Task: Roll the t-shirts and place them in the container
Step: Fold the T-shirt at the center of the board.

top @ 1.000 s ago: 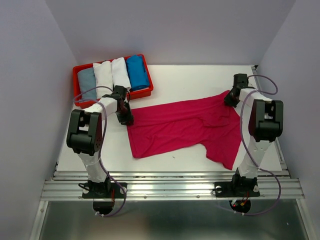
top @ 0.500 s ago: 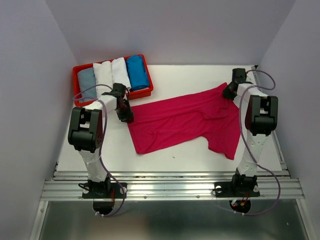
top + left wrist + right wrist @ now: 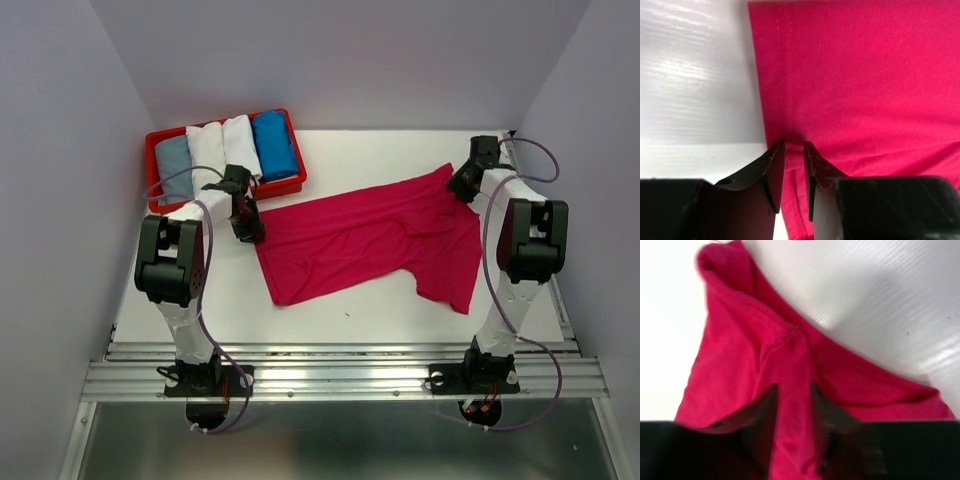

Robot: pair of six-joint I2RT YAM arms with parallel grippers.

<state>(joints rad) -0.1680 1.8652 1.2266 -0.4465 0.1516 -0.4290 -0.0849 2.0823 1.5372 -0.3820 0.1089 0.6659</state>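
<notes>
A magenta t-shirt (image 3: 370,240) lies spread across the white table, mostly flat with a few folds. My left gripper (image 3: 248,232) stands on the shirt's left edge. In the left wrist view its jaws (image 3: 794,145) are a narrow gap apart, tips down on the hem of the t-shirt (image 3: 865,75), which shows flat through the gap. My right gripper (image 3: 458,188) is at the shirt's far right corner. In the blurred right wrist view it (image 3: 791,387) stands open astride a raised ridge of the t-shirt (image 3: 740,355).
A red tray (image 3: 281,187) at the back left holds rolled t-shirts side by side: a grey-blue one (image 3: 173,160), two white ones (image 3: 207,148) (image 3: 240,142) and a bright blue one (image 3: 273,142). Walls close in the table on three sides.
The right arm carried the shirt's far right corner toward the back, pulling the cloth straighter, and its jaws have since parted. The left gripper shifted slightly toward the tray.
</notes>
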